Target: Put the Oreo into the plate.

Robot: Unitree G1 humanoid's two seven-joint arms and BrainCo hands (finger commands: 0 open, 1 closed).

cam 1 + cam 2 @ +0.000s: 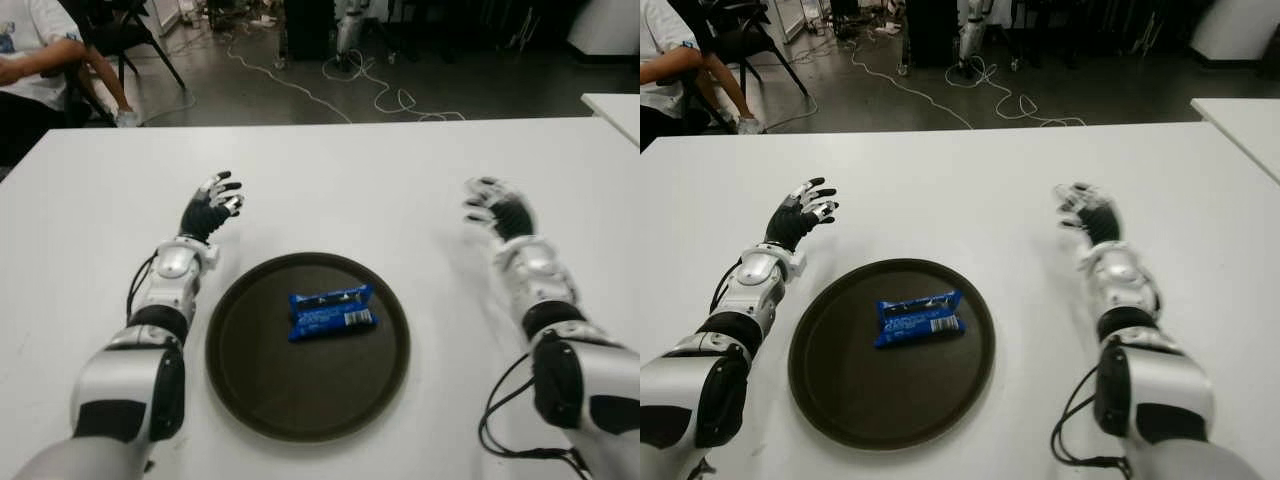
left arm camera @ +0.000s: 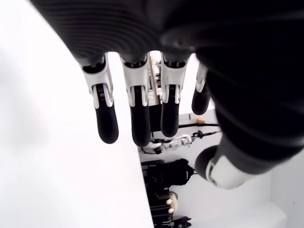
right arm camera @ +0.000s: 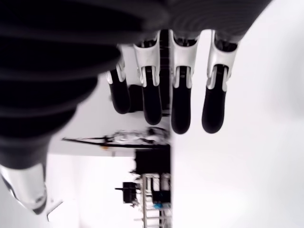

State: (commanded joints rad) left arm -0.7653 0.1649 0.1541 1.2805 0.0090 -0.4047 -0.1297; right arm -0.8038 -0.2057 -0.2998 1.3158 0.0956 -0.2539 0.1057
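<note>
A blue Oreo pack (image 1: pixel 332 312) lies flat near the middle of a round dark brown plate (image 1: pixel 250 370) on the white table. My left hand (image 1: pixel 212 207) is above the table, beyond the plate's left rim, fingers spread and empty. My right hand (image 1: pixel 495 208) shows to the right of the plate, clear of it, fingers relaxed and holding nothing. In both wrist views the fingers (image 2: pixel 135 114) (image 3: pixel 180 104) hang straight with nothing between them.
The white table (image 1: pixel 340 180) runs wide around the plate. A second table corner (image 1: pixel 615 105) shows at far right. A seated person (image 1: pixel 40 60) and a chair are beyond the far left corner. Cables lie on the floor behind.
</note>
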